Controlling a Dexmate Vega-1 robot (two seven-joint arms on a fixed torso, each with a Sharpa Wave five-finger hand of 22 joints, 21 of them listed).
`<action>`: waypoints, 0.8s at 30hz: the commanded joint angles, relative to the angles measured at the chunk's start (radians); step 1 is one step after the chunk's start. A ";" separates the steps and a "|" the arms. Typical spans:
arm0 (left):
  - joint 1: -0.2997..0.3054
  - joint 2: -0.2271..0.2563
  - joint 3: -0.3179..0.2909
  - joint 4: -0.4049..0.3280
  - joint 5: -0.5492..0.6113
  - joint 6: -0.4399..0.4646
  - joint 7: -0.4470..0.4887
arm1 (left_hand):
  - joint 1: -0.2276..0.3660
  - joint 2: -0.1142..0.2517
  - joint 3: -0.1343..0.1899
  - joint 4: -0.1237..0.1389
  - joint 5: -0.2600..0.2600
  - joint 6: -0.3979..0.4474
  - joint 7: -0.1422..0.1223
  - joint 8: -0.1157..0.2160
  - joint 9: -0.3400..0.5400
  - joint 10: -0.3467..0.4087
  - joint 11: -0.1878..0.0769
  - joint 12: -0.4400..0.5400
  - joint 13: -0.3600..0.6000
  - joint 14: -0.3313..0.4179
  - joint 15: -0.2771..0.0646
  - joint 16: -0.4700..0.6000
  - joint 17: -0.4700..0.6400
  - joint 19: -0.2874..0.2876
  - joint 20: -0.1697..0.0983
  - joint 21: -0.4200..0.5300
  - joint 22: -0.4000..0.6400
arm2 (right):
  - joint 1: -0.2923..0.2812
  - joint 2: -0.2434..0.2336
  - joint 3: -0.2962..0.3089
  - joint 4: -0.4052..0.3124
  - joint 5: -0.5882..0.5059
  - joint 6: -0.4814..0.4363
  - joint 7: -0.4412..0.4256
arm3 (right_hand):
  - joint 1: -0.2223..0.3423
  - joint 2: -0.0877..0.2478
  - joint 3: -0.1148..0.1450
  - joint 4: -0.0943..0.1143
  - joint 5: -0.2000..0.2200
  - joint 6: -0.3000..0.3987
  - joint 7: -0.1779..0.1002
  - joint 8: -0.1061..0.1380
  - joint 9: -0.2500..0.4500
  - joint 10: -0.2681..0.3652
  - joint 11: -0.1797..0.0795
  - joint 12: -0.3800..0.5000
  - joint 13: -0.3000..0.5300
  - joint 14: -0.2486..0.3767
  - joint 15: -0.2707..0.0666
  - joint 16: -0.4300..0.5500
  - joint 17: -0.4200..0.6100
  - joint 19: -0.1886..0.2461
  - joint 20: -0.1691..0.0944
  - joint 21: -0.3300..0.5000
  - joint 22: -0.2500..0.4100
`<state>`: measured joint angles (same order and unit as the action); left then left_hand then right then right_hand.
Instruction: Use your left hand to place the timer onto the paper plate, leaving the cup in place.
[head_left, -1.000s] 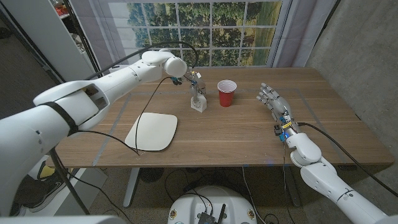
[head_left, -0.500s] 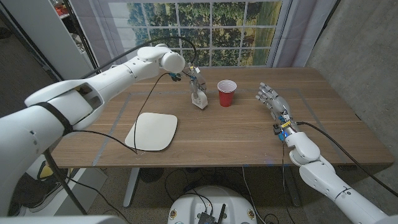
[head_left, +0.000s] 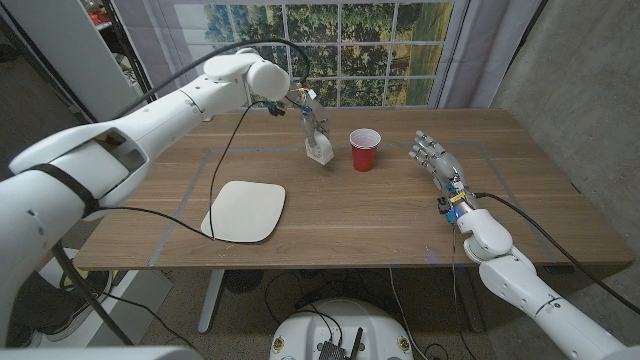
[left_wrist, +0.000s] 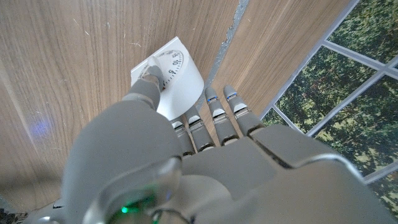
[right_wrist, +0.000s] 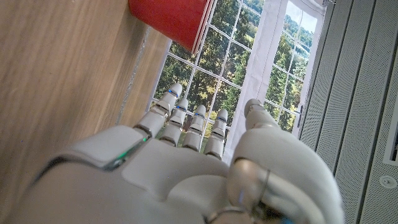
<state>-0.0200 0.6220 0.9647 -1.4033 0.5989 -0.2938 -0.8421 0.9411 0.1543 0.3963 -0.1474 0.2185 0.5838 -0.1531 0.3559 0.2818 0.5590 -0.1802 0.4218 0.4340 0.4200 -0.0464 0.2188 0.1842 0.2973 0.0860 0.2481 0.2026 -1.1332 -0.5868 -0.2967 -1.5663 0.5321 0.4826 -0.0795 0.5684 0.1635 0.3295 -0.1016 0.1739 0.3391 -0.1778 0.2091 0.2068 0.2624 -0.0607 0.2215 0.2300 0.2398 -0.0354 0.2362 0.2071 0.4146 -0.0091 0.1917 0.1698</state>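
Gripping the white timer (head_left: 319, 150), the left hand (head_left: 311, 118) holds it tilted, dial (left_wrist: 172, 64) facing the wrist

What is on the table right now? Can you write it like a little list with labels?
timer: white, held by the left hand, its dial under the thumb
timer place: beside the red cup, apparently just off the table
red cup: upright, open, right of the timer
paper plate: white, nothing on it, nearer the front edge
right hand: holds nothing, fingers pointing away, right of the cup
table: wooden
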 joint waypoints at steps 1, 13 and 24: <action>0.035 0.086 -0.093 -0.195 -0.053 0.052 -0.103 | 0.001 0.007 0.012 0.017 0.001 0.004 0.007 0.006 0.004 0.024 -0.021 0.006 0.022 0.007 -0.128 0.002 0.004 0.008 -0.001 0.007 0.002 | 0.008 -0.006 -0.004 -0.005 -0.009 -0.008 -0.001 | -0.002 0.010 -0.003 -0.001 0.004 0.003 0.003 0.000 0.002 0.007 0.005 0.001 0.005 0.004 -0.093 0.007 0.002 0.006 0.008 0.003 0.003; 0.101 0.181 -0.184 -0.386 -0.069 0.114 -0.166 | 0.000 0.012 0.015 0.022 -0.001 -0.001 0.005 0.006 0.009 0.021 -0.023 0.005 0.033 0.007 -0.132 0.002 0.006 0.004 0.004 0.007 0.003 | 0.024 0.000 -0.017 -0.006 -0.017 -0.018 -0.001 | -0.002 0.010 -0.003 -0.001 0.004 0.003 0.003 -0.001 0.002 0.006 0.003 0.001 0.005 0.004 -0.093 0.007 0.002 0.005 0.007 0.003 0.003; 0.177 0.248 -0.252 -0.504 -0.109 0.203 -0.216 | -0.011 0.008 0.010 0.032 -0.004 0.003 0.010 0.008 0.013 0.021 -0.021 0.004 0.045 0.014 -0.133 0.004 0.010 0.004 0.005 0.008 0.004 | 0.050 0.006 -0.033 0.005 -0.024 -0.028 0.007 | -0.002 0.011 -0.003 -0.001 0.004 0.002 0.003 -0.002 0.002 0.007 0.003 0.000 0.006 0.004 -0.093 0.007 0.002 0.005 0.007 0.003 0.003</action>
<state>0.0880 0.8015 0.7804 -1.7809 0.5221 -0.1696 -1.0092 0.9368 0.1579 0.3893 -0.1404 0.2146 0.5817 -0.1517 0.3596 0.2899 0.5605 -0.1818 0.4198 0.4344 0.4199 -0.0464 0.2187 0.1887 0.2972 0.0859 0.2520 0.2024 -1.1037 -0.5867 -0.3165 -1.5706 0.5140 0.4647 -0.0788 0.5685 0.1635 0.3296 -0.1016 0.1739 0.3391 -0.1778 0.2091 0.2067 0.2624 -0.0607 0.2215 0.2300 0.2398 -0.0354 0.2362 0.2069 0.4146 -0.0091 0.1917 0.1698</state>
